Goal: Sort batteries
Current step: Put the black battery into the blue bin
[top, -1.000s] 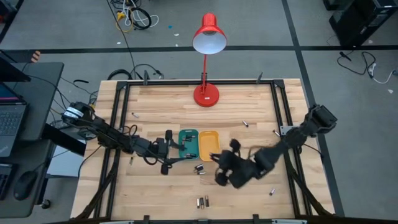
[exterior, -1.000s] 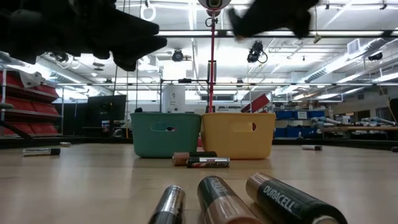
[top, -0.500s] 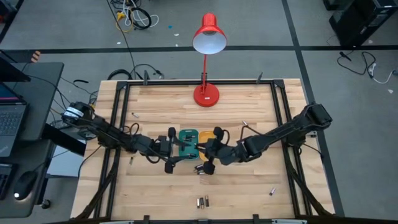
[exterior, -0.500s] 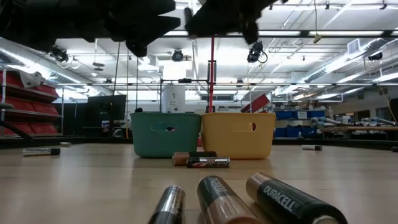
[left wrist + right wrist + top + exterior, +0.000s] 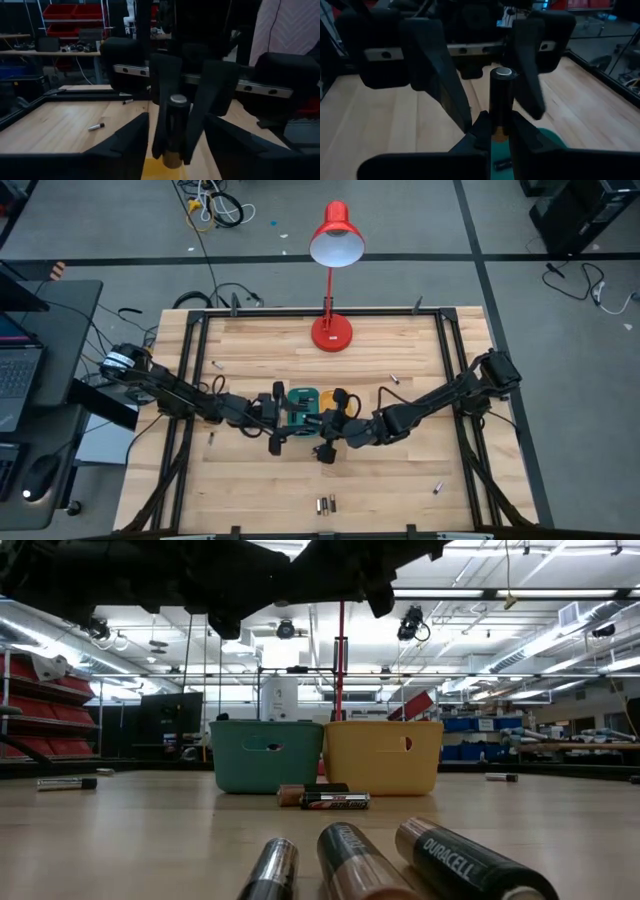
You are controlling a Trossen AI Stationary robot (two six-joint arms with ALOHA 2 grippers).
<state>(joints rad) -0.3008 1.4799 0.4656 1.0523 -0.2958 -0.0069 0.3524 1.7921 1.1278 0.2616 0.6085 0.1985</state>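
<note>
Two arms are meeting over the green tray (image 5: 298,394) in the high view, left end effector (image 5: 282,423) facing right end effector (image 5: 323,430). Low view: loose batteries (image 5: 345,860) are lying on the bench (image 5: 120,830). Left wrist view: the left fingers are spreading wide around an upright battery (image 5: 176,125). Right wrist view: the right fingers are pinching its lower end, so the left should probably be closing squarely on its middle before the right lets go.

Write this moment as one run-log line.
stage: likely handover, mid-air | right gripper: shut on battery | left gripper: open, facing it | loose batteries: on table
</note>
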